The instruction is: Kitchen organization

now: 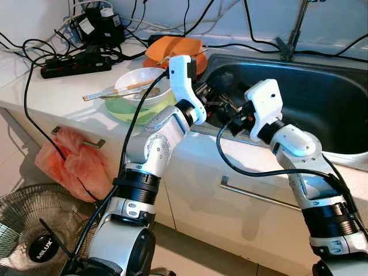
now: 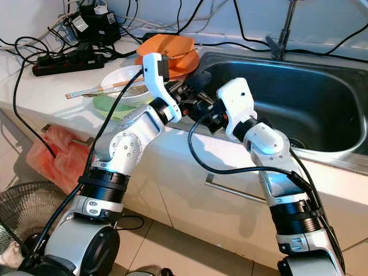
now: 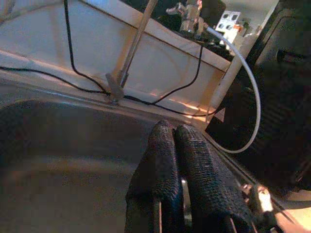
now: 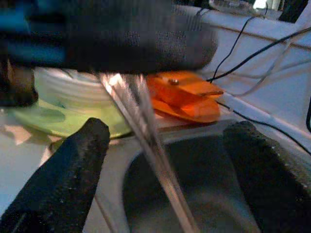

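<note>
Hands meet at the near-left corner of the sink (image 1: 322, 98). Left hand (image 3: 177, 145): fingers pressed together, apparently pinching thin shiny rods, likely chopsticks (image 4: 146, 131), which slant down over the basin. Right hand (image 4: 165, 155): fingers spread wide, rods passing between them, not gripped.

Progress, my read: early. Looks like a handoff or a drop of the rods into the sink. Still on the counter (image 1: 34, 92), left of the sink: white bowl (image 1: 141, 83) with another pair of chopsticks (image 1: 112, 92) across it, stacked on a green plate (image 1: 129, 112), orange dish (image 1: 172, 49) behind. Nothing clearly washed or put away yet.

Text: "MILUX" on the fan (image 1: 40, 247) hub, floor near-left. Labels on the adapters (image 1: 95, 23) by the power strip (image 1: 75, 64) unreadable.
</note>
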You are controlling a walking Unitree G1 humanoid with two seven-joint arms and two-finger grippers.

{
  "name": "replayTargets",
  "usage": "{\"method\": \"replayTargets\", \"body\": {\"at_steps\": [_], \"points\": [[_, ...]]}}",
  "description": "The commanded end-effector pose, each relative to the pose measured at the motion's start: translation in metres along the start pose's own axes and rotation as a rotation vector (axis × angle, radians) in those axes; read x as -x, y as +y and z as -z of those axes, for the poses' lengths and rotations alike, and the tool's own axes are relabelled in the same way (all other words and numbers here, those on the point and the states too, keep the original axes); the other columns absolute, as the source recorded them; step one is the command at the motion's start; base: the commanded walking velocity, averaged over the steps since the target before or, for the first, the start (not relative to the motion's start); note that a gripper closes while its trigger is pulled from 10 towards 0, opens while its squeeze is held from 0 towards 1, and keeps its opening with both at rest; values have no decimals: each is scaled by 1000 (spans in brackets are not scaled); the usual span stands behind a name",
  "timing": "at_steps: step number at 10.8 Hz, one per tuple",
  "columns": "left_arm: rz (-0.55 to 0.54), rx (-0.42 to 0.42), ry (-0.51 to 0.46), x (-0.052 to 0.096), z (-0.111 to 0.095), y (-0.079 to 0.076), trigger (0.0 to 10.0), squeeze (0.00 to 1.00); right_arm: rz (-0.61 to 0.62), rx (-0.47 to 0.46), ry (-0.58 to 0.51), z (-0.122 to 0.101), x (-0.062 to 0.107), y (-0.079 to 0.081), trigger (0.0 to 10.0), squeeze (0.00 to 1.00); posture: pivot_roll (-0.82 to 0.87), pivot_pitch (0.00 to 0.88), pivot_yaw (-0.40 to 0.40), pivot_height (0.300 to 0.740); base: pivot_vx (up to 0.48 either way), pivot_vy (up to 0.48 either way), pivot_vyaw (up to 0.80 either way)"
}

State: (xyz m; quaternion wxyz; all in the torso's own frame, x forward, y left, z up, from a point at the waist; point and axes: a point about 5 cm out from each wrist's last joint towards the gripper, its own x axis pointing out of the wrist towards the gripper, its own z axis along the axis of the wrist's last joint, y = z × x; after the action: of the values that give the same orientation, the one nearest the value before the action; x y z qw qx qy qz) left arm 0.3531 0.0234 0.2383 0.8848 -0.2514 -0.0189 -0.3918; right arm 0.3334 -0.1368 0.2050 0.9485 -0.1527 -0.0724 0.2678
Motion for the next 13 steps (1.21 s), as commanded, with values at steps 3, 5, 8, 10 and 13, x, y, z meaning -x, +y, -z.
{"method": "replayTargets", "body": {"at_steps": [3, 5, 8, 10, 13], "points": [[39, 4, -30, -6, -9, -15, 0, 0, -41, 15, 10, 1, -4, 2, 0, 0, 94, 35, 122, 740, 0, 0, 0], [37, 3, -36, -6, -10, -17, 0, 0, -50, 22, 23, 4, -6, 2, 0, 0, 95, 35, 116, 740, 0, 0, 0], [13, -57, -29, -4, -10, -17, 0, 0, -17, 19, 70, 15, -3, -8, 0, 0, 91, 36, 107, 740, 0, 0, 0], [-9, -61, -16, -4, -7, -16, 0, 0, 4, 23, 77, 16, -3, -10, 0, 0, 90, 38, 105, 740, 0, 0, 0], [-42, -105, 2, -4, -7, -15, 4941, 0, 20, 30, 76, 16, -4, -14, 0, 0, 90, 40, 99, 740, 0, 0, 0]]}}
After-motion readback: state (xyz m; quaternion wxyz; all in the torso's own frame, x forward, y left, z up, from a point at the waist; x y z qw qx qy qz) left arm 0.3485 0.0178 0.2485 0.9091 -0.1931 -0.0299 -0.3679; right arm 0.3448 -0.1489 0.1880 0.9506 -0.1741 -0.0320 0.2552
